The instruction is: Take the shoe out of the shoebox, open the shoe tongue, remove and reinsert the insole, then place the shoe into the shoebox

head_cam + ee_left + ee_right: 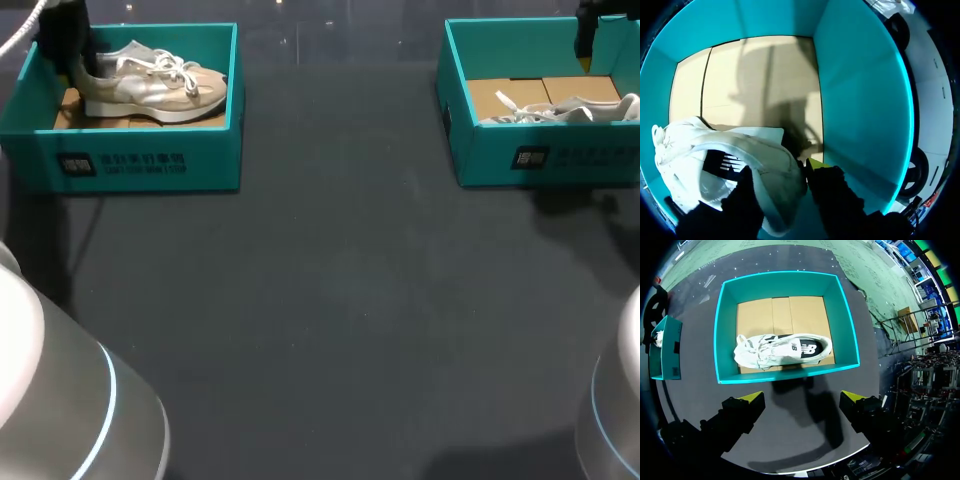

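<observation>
Clamping the shoe (730, 150), left tool (780, 168) sits close beside the shoebox (860, 100) wall.

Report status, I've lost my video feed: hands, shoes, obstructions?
Left hand shut on left shoe's heel, inside left box. Right hand open, above right box; right shoe untouched inside. No obstruction seen.

Dark table (330, 300) lying open in the middle
Walls of the left shoebox (150, 165) are crowding the left gripper (781, 170) clasping the shoe (740, 145); the right gripper (802, 399) is hovering unobstructed.
</observation>
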